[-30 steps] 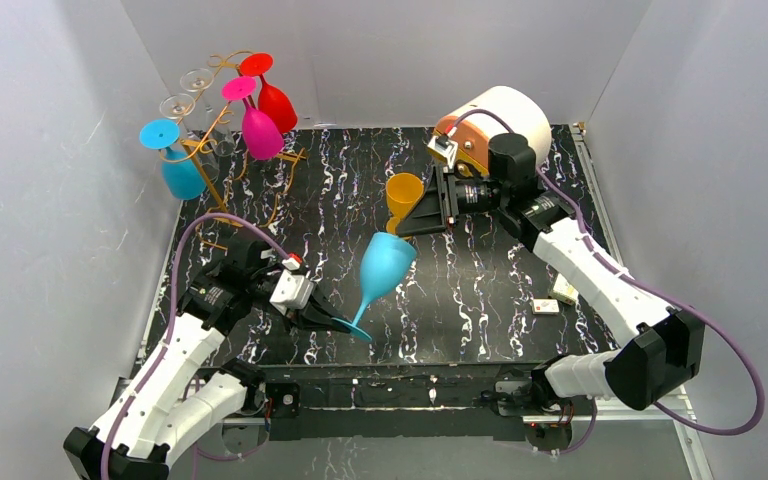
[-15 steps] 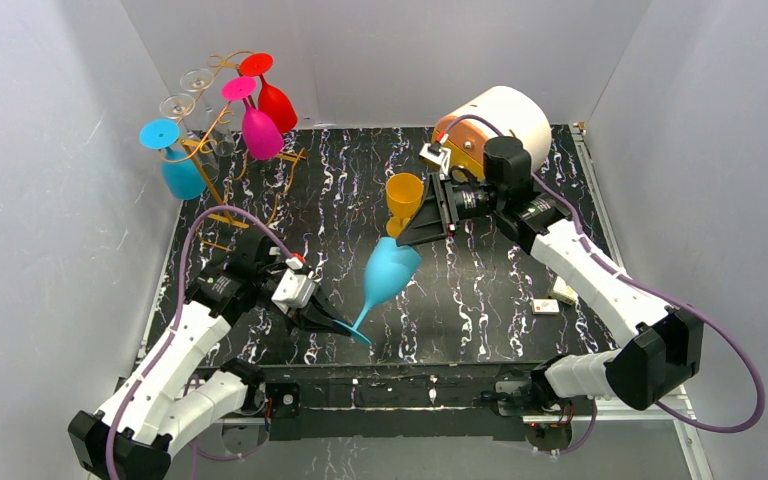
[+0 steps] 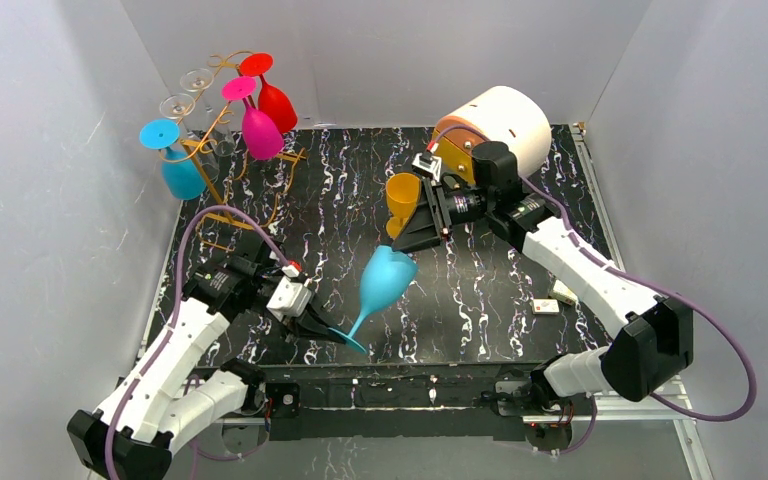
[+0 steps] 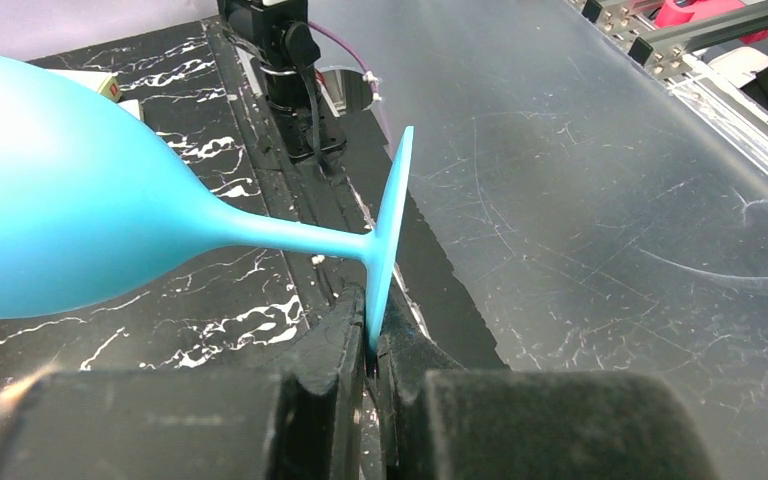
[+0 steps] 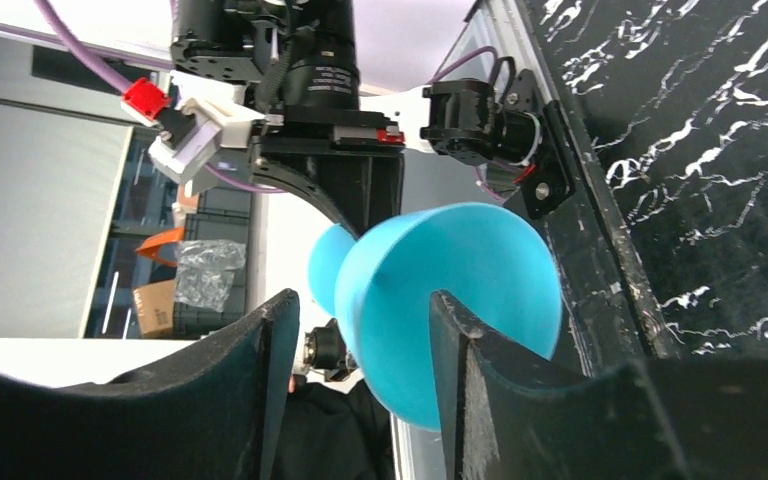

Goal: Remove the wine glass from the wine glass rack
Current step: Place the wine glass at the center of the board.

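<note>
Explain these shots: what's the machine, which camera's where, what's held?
Two robot arms are bolted at the near edge of a black marbled table. The wide picture looks down from above and behind them; the other two come from cameras on each wrist. The left gripper is shut on the foot of a light-blue wine glass, held tilted. The right gripper is open, just off the rim of its bowl. Far left stands a gold wire rack with more glasses hanging. An orange glass and a white drum sit farther back.
</note>
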Motion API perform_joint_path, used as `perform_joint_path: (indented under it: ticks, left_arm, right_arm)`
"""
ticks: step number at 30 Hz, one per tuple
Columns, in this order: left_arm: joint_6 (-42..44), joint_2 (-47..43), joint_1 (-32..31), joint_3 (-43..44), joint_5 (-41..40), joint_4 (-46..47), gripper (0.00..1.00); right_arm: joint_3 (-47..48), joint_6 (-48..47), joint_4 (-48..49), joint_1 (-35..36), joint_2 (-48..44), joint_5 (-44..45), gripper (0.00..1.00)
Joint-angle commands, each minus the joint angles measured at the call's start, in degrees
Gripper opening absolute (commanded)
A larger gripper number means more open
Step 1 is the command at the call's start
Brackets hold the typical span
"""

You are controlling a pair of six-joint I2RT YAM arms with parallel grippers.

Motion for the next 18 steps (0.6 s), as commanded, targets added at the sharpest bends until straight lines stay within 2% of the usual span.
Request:
perform_joint_path:
  ticks: [1, 3, 5, 10, 14, 16, 18]
  left_arm:
    - [7.5, 0.6, -0.2, 1.3, 0.8, -8.0, 0.0]
    - [8.0, 0.9, -0.2, 1.2, 0.2, -8.6, 0.0]
    - [8.4, 1.5, -0.2, 1.3, 0.2, -8.5, 0.0]
    - [13.0, 3.1, -0.2, 2.2, 2.9, -10.2, 0.0]
    - [18.0, 4.6, -0.2, 3.9, 2.1, -15.7, 0.0]
    - [20.9, 4.8, -0.2, 4.2, 1.6, -19.0, 0.0]
    - [22.1, 4.7, -0.2, 4.0, 1.6, -20.4, 0.0]
  right_arm:
    - [-0.9, 5.5, 10.4, 0.3, -0.8, -6.8, 0.54]
    - [-0.8, 5.6, 10.5, 0.3, -1.7, -7.8, 0.49]
    - [-1.3, 5.7, 10.5, 0.3, -2.4, -8.3, 0.49]
    - [-2.5, 5.1, 11.3, 0.5, -2.9, -7.6, 0.63]
    - [3.7, -6.2, -5.1, 0.2, -1.6, 2.5, 0.69]
    - [5.0, -7.4, -8.2, 0.2, -0.8, 6.1, 0.71]
    - [5.2, -6.7, -8.3, 0.2, 0.4, 5.2, 0.74]
